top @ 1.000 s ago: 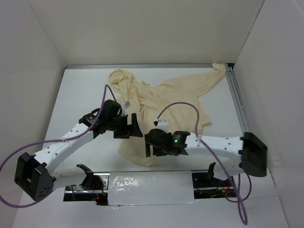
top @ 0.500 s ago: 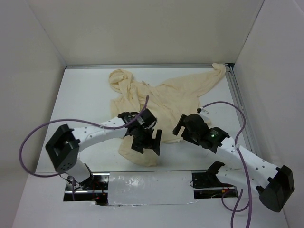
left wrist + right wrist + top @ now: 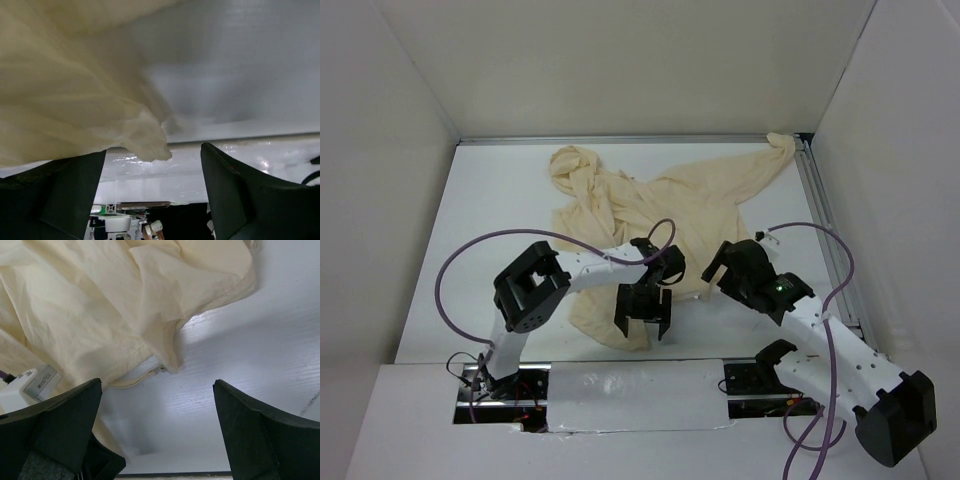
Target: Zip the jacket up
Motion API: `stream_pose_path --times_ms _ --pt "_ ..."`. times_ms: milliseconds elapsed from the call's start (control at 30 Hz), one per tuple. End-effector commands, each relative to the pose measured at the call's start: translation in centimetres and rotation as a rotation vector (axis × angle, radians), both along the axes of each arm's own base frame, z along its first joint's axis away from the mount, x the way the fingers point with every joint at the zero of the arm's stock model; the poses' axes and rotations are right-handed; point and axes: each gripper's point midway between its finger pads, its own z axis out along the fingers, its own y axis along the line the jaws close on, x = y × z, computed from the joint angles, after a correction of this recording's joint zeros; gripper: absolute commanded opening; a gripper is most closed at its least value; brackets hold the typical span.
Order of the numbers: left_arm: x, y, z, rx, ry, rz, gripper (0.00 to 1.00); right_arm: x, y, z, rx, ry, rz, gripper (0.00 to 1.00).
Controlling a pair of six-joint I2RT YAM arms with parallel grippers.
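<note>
My left gripper (image 3: 642,320) and right gripper (image 3: 713,262) both stand spread and empty. The jacket (image 3: 660,205) lies mid-table, hood far, hem near. The hem corner (image 3: 150,147) sits between the left jaws, so the left arm is nearer. The right gripper is just right of the hem.

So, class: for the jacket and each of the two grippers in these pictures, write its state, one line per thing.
jacket: wrinkled, spread on the table, not held; its zip looks undone at the hem.
left gripper: open, fingers apart over the jacket's near hem, gripping nothing.
right gripper: open, fingers apart beside the hem, gripping nothing.
</note>
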Motion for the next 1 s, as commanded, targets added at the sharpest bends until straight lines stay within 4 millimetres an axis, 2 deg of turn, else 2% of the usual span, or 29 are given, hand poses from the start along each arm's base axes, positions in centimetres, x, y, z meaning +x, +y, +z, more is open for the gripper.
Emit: stream_pose_path --times_ms 0,67,100,133,167,233,267,367,500,533,567,600,633,667,700,733,767,800,833,867,967 --pt "-0.2 0.9 -0.1 0.132 0.015 0.058 0.88 0.2 -0.4 0.0 -0.016 -0.024 0.012 1.00" --pt "-0.4 1.0 -0.8 0.160 0.020 0.066 0.84 0.3 -0.4 -0.2 -0.015 -0.025 0.013 1.00" --pt "-0.4 1.1 -0.9 0.172 0.023 0.070 0.72 0.3 -0.5 -0.6 -0.020 -0.019 0.011 1.00" --pt "-0.4 1.1 -1.1 0.185 0.018 0.076 0.68 0.3 -0.4 -0.6 -0.016 -0.018 0.014 1.00" --pt "-0.3 1.3 -1.2 0.196 0.013 0.084 0.56 0.2 -0.5 -0.7 -0.018 -0.015 0.015 1.00" --pt "-0.3 1.5 -1.3 0.211 0.014 0.087 0.40 0.1 -0.5 -0.9 -0.019 -0.011 0.018 1.00" --pt "-0.3 1.4 -1.2 0.208 0.014 0.083 0.26 0.1 -0.5 -1.0 -0.019 -0.011 0.016 1.00" --pt "-0.2 1.2 -0.8 0.175 0.006 0.076 0.00 0.1 -0.7 -1.0 -0.023 -0.014 0.014 1.00" --pt "-0.2 0.0 0.7 0.036 -0.021 0.024 0.00 0.2 -0.1 -0.8 -0.011 -0.030 0.058 0.99" --pt "0.3 -1.0 1.0 -0.038 -0.050 -0.017 0.00 0.5 0.3 -0.4 0.003 -0.048 0.076 0.99" --pt "0.0 -1.2 1.0 -0.075 -0.045 -0.036 0.00 0.2 0.9 -0.5 0.010 -0.048 0.128 0.98" --pt "0.2 -1.6 2.1 -0.136 -0.074 -0.065 0.00 0.5 1.6 0.0 0.026 -0.078 0.170 0.97" --pt "0.8 -2.9 2.5 -0.214 -0.116 -0.084 0.00 0.4 2.3 0.2 0.034 -0.092 0.215 0.97" --pt "0.6 -2.8 2.3 -0.241 -0.126 -0.098 0.00 0.3 2.7 0.3 0.039 -0.109 0.252 0.96" --pt "0.7 -3.2 3.4 -0.304 -0.157 -0.106 0.00 0.0 3.3 0.4 0.056 -0.115 0.279 0.97" --pt "1.6 -5.1 4.5 -0.429 -0.227 -0.155 0.00 0.1 3.5 0.6 0.062 -0.124 0.283 0.96" --pt "1.0 -5.4 4.5 -0.533 -0.249 -0.183 0.00 0.3 3.5 0.8 0.067 -0.130 0.273 0.96" --pt "0.5 -5.6 5.8 -0.575 -0.239 -0.193 0.00 0.3 3.4 0.8 0.064 -0.131 0.270 0.96" --pt "0.7 -6.3 5.7 -0.652 -0.277 -0.214 0.00 0.3 3.5 0.8 0.064 -0.129 0.270 0.96" --pt "0.7 -6.6 6.6 -0.703 -0.299 -0.213 0.00 0.3 3.4 0.8 0.066 -0.125 0.261 0.96" --pt "0.1 -7.2 6.1 -0.754 -0.278 -0.229 0.02 0.2 3.8 0.8 0.074 -0.124 0.260 0.96"
